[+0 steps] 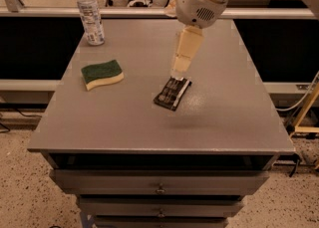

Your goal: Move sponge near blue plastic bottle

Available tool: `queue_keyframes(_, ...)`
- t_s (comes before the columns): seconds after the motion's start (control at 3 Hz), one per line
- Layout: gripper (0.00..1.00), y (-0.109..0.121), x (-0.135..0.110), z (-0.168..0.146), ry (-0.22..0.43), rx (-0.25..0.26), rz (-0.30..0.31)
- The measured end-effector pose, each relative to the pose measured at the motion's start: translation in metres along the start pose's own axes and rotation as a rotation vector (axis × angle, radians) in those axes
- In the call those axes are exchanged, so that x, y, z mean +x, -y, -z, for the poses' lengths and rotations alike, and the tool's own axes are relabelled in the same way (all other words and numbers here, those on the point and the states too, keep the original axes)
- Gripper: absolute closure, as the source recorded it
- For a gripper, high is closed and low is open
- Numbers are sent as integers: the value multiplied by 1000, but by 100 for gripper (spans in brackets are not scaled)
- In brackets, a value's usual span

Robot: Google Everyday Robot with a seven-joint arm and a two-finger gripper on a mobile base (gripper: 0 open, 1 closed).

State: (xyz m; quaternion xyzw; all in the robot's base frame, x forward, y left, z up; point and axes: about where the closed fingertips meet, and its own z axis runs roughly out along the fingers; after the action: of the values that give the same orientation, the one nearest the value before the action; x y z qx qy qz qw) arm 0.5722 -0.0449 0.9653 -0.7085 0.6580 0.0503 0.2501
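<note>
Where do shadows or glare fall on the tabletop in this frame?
Camera view: a pale sheen marks the table just right of the black packet; a faint soft shadow lies in front of the packet; the pincer hangs high above the table; the sponge looks evenly lit.

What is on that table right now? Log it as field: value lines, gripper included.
surface: grey table, drawers beneath
sponge: flat, green side up, left part of the table
blue plastic bottle: upright at the far left corner, apart from the sponge
black packet: flat near the centre
gripper: high above the table, right of the sponge, not touching the sponge
task state: sponge not yet beside the bottle
</note>
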Motion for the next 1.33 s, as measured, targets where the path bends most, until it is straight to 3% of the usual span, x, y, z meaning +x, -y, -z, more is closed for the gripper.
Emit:
queue_keyframes(0.67,0,45,-19,-56,66,6,-24)
queue_keyframes(1.33,0,68,-51,-102,181,-25,-94)
